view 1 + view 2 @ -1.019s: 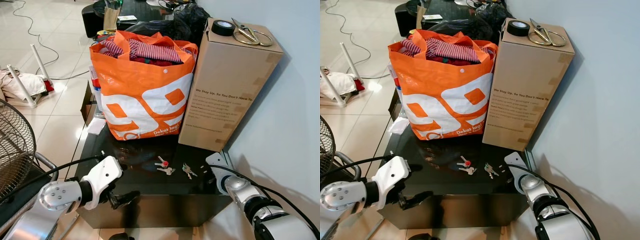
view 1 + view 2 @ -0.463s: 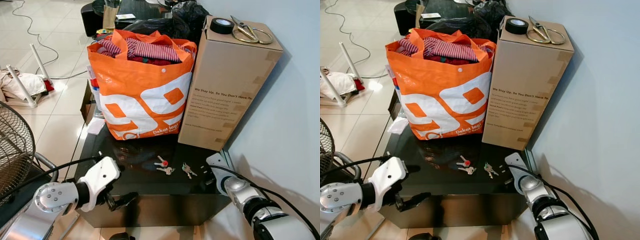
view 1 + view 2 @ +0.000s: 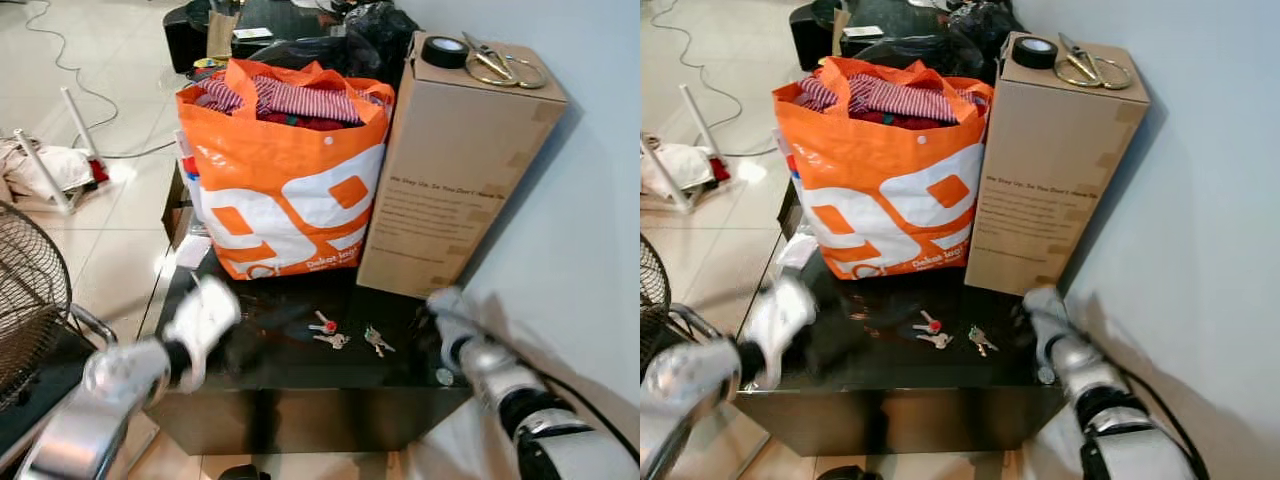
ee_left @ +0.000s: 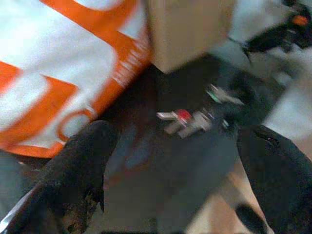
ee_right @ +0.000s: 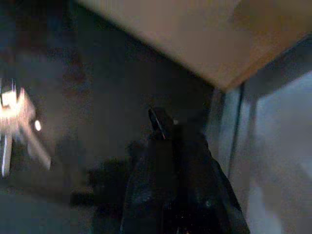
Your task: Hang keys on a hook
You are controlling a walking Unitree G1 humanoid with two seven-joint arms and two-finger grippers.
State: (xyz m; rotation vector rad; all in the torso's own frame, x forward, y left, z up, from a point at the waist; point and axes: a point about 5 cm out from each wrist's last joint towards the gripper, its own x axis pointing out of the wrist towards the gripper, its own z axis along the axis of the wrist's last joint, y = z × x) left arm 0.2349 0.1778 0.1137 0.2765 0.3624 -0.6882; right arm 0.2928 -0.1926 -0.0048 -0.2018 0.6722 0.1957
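Orange bag [image 3: 285,190] with bold white lettering, red-and-white striped cloth [image 3: 300,100] on top, plain brown cardboard box [image 3: 450,170] with dark print, black tape roll [image 3: 446,51], brass-coloured scissors [image 3: 505,64], glossy black table [image 3: 290,375], silver keys [image 3: 328,332] with one red cap, pale cream floor tiles [image 3: 110,230].

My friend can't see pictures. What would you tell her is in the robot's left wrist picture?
Two sets of keys lie on a shiny black table, seen between the left gripper's wide-open jaws. Behind them stand an orange and white bag and a brown cardboard box. The picture is blurry.
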